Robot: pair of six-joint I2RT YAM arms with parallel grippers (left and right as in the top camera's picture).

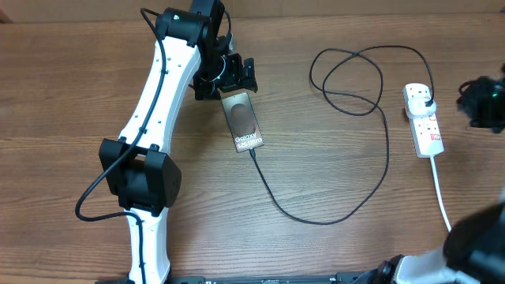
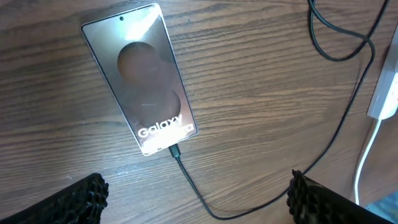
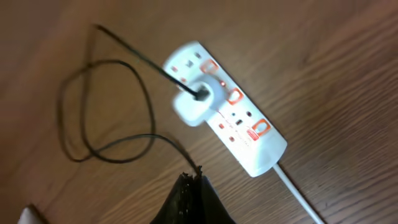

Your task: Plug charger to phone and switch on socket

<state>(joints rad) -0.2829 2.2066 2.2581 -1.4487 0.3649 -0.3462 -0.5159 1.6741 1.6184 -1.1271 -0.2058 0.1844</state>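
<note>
1. Switches (image 3: 234, 96) on the socket (image 3: 267, 146) are small and red. I think one needs only a short, firm push from a fingertip. The one to push sits next to the white plug block (image 3: 194, 104). The strip looks light and hard and may slide on the smooth bench (image 1: 331, 252), so push straight down.
2. The charger (image 1: 387, 150) is thin, soft and bendy, and it will flop if it is pulled. The best place to hold it is the small stiff tip (image 2: 176, 151), not the wire. That tip looks already pushed into the phone (image 1: 242, 120).
3. The phone is flat, hard and slick, and likely not heavy. Its long edges are the place to hold it.
4. The phone lies in the upper middle of the overhead view. It is grey-brown, with a dark oval and white "Galaxy" letters at its lower end. The black wire runs down from there, then up the right side in a big loop to the socket near the right edge.
5. The socket is a narrow white strip, and a thick white cord (image 1: 439, 189) runs down the frame from it.
6. The left end effector (image 2: 196, 186) is spread wide and holds nothing. It is at the upper end of the phone in the overhead view. The right end effector (image 3: 191, 196) looks pressed closed with nothing in it, near the socket.
</note>
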